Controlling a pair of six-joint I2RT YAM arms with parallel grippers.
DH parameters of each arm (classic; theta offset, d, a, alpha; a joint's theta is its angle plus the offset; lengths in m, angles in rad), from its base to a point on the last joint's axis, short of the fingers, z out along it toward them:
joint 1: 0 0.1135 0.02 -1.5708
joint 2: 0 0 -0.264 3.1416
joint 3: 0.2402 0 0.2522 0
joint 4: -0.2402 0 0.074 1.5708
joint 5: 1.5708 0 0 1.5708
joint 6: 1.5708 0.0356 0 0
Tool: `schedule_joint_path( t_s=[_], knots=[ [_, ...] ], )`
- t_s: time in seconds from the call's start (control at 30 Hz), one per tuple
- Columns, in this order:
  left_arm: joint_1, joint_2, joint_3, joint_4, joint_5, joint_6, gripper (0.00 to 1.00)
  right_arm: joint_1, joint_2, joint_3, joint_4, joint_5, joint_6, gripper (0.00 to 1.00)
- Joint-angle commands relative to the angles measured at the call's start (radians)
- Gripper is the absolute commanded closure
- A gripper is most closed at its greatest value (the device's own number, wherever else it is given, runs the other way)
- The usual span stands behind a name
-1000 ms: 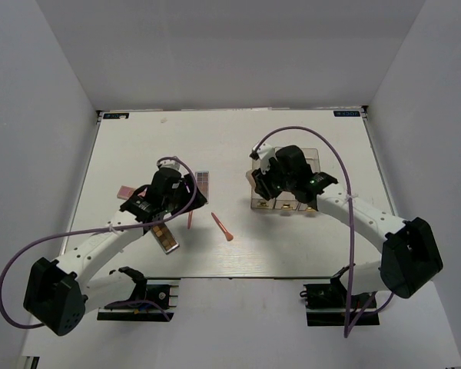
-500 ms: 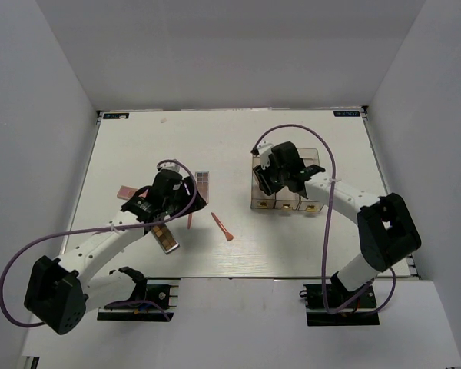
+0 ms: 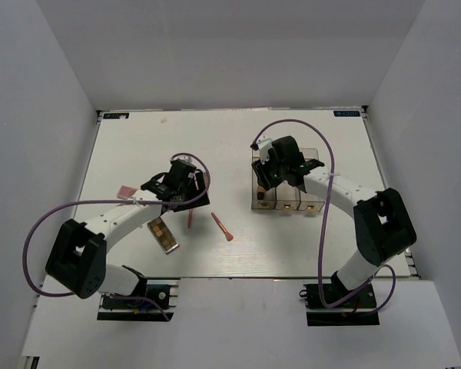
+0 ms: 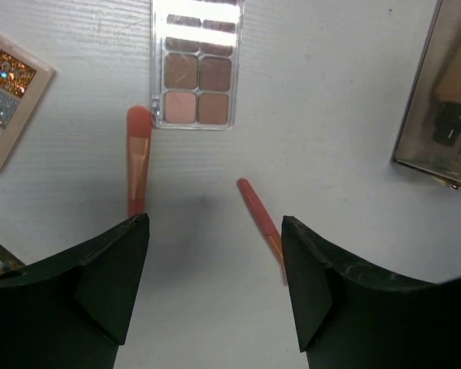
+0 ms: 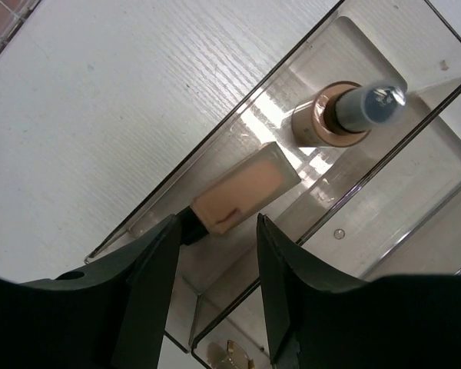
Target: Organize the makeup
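Note:
In the left wrist view my left gripper (image 4: 215,223) hangs open and empty above the table. Ahead of it lie a brown and pinkish palette (image 4: 198,65), a glitter palette (image 4: 8,96) and two salmon-pink sticks (image 4: 137,161) (image 4: 260,219). From above, the left gripper (image 3: 186,188) hovers by the palette (image 3: 206,181). My right gripper (image 5: 217,223) is open over the leftmost clear box (image 5: 138,215). That box holds a tan bottle (image 5: 246,188) lying flat and a second bottle (image 5: 338,115) standing upright.
Three clear boxes with gold fronts (image 3: 311,165) stand side by side at the right middle. A small pink palette (image 3: 125,191) lies at the left. The glitter palette (image 3: 164,234) and both sticks (image 3: 190,219) (image 3: 222,227) lie near the table's centre.
My left gripper has moved right and farther, toward the brown palette. My right gripper has moved farther back over the leftmost clear box. The sticks and palettes have not moved.

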Motion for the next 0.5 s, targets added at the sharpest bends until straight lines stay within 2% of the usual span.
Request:
schedule_joint_path(
  t_s=[0.0, 0.1, 0.2, 0.23, 0.3, 0.37, 0.47],
  knots=[
    [0.006, 0.044, 0.069, 0.000, -0.027, 0.054, 0.20, -0.006, -0.038, 0.021, 0.010, -0.029, -0.011, 0.50],
    [0.015, 0.082, 0.113, -0.001, -0.056, 0.084, 0.20, -0.006, -0.057, 0.025, -0.002, -0.045, -0.008, 0.49],
    [0.015, 0.144, 0.168, 0.005, -0.082, 0.119, 0.19, -0.014, -0.115, 0.029, -0.033, -0.135, -0.018, 0.51],
    [0.015, 0.179, 0.184, 0.008, -0.088, 0.127, 0.19, -0.020, -0.130, 0.025, -0.054, -0.210, -0.034, 0.53],
    [0.015, 0.223, 0.217, 0.000, -0.113, 0.143, 0.18, -0.023, -0.192, 0.012, -0.071, -0.268, -0.057, 0.72],
    [0.015, 0.302, 0.273, -0.021, -0.130, 0.157, 0.18, -0.035, -0.262, -0.034, -0.058, -0.312, -0.071, 1.00],
    [0.015, 0.386, 0.340, -0.070, -0.177, 0.156, 0.17, -0.054, -0.339, -0.094, -0.016, -0.310, -0.061, 1.00]
  ],
)
